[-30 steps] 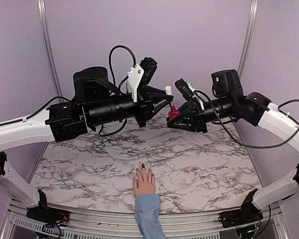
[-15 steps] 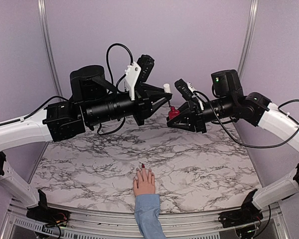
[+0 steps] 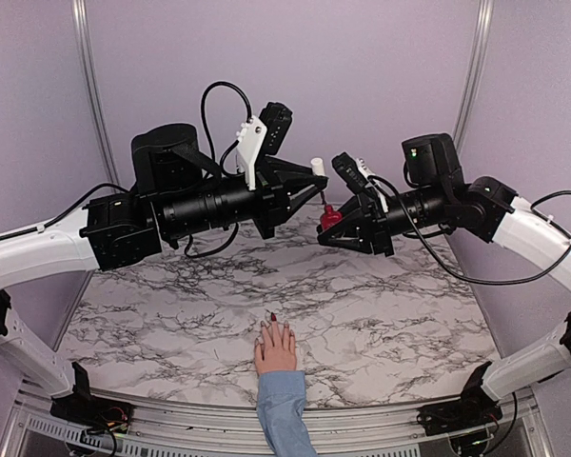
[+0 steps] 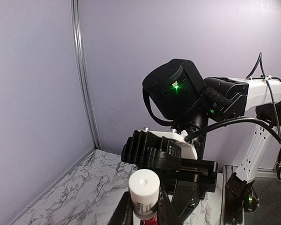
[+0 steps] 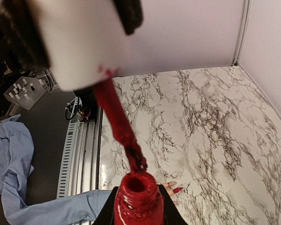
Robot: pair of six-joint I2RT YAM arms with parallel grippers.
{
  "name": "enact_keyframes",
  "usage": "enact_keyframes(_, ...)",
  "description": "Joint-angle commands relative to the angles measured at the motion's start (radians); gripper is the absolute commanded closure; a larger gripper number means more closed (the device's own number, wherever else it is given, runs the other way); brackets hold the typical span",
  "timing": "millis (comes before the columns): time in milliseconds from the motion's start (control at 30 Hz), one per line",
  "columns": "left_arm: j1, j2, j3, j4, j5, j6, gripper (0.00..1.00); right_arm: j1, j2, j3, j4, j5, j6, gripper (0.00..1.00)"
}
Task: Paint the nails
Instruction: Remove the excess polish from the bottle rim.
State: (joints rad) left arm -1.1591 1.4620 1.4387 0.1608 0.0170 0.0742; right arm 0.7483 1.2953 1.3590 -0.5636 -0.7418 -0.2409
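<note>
The left arm (image 3: 124, 224) reaches in from the left edge, its base cut off at the corner of the overhead view. On the marble table (image 3: 152, 314), near the front edge at the middle, a pale pink hand (image 3: 276, 348) lies flat, palm down, in a light blue sleeve (image 3: 285, 414) that runs out of the picture at the bottom. The nails (image 3: 273, 316) are tiny from above. The one on the longest finger is dark red, and the others look pale and are hard to tell apart. The right wrist view shows the same red tip but little else of the fingers. High above the table and well apart from the hand, the left claw (image 4: 144, 212) pinches a white cap (image 4: 144, 185) between its fingers. Its lower part is cut off at the bottom of the left wrist view. There is dark print on the cap, too small to read. A brush (image 5: 119, 119) coated in red hangs from the cap, its tip right at the open mouth of a dark red bottle (image 5: 138, 199). Whether it touches the rim I cannot tell. White marks on the glass are unreadable. The right claw (image 3: 336, 222) is pressed onto the bottle's sides, with the bottle's base out of sight.
</note>
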Motion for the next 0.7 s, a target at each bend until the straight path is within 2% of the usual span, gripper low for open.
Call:
enact_keyframes(0, 0.004, -0.012, 0.004, 0.037, -0.009, -0.006, 1.0, 0.014, -0.002, 0.044, -0.017, -0.002, -0.02, 1.0)
enact_keyframes(667, 0.004, 0.007, 0.002, 0.028, 0.039, -0.043, 1.0, 0.017, -0.005, 0.051, -0.016, 0.009, -0.025, 1.0)
